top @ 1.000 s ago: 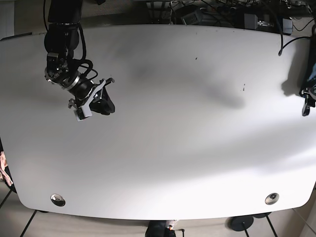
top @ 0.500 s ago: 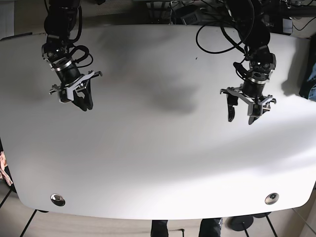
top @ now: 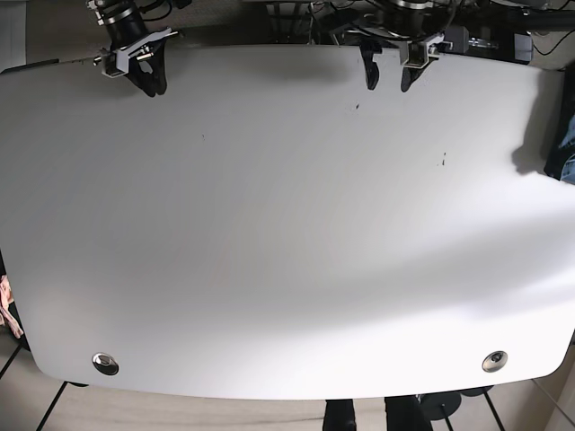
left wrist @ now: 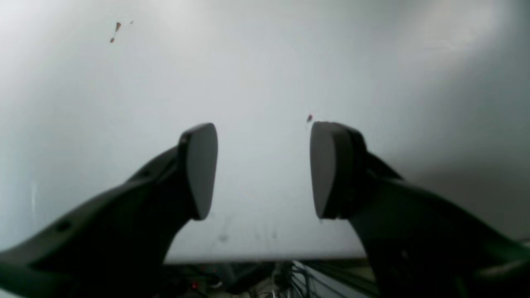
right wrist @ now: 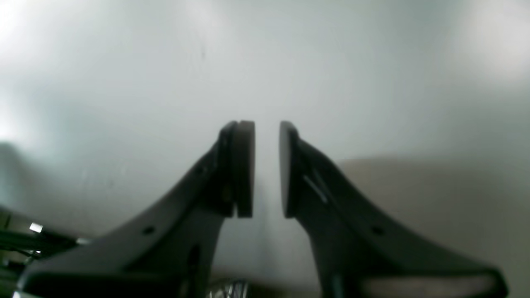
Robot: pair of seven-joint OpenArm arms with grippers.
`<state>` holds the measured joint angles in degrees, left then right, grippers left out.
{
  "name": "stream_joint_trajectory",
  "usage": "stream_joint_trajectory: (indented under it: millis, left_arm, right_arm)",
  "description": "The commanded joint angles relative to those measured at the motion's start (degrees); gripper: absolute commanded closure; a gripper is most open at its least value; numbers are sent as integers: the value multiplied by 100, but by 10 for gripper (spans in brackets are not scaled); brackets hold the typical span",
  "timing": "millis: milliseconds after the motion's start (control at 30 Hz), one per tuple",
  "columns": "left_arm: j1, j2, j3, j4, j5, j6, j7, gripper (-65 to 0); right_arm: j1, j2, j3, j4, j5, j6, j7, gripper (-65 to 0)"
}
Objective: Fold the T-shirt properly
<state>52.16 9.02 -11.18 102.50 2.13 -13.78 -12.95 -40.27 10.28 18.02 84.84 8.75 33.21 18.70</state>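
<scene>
No T-shirt shows in any view. The white table (top: 287, 233) lies bare. My left gripper (top: 386, 79) hangs over the table's far edge, right of centre, and it is open; the left wrist view shows the left gripper (left wrist: 263, 165) with its pads wide apart and nothing between them. Over the far left corner hangs my right gripper (top: 151, 83). In the right wrist view the right gripper (right wrist: 267, 165) is all but shut, with only a thin slit between the pads and nothing held.
Small dark specks (top: 443, 162) mark the tabletop. Two round metal fittings (top: 105, 363) (top: 493, 361) sit near the front corners. Cables and equipment (top: 467, 27) crowd behind the far edge. A dark blue shape (top: 566, 144) stands past the right edge.
Both arms have pulled back from the middle of the table to its far edge. The left gripper stays open and the right one stays nearly shut.
</scene>
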Motion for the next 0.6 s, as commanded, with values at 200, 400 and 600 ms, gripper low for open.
stream_joint_trajectory:
  millis: [200,400,600]
  left_arm:
    - [1364,-27,6,-619,-604,108,-1259,-319]
    - [1610,-176,-3,-1999,-701,99,-1848,-319]
    - [933,-563,23,-3599,-701,99,-2147,-319]
  right_arm:
    - [-1296,242,-497,-163,61,-20,1343,-94]
    - [-1735,233,-567,-743,61,-20,1387,-94]
    - [-1410,242,-716,-2211,52,-20,1730,-94]
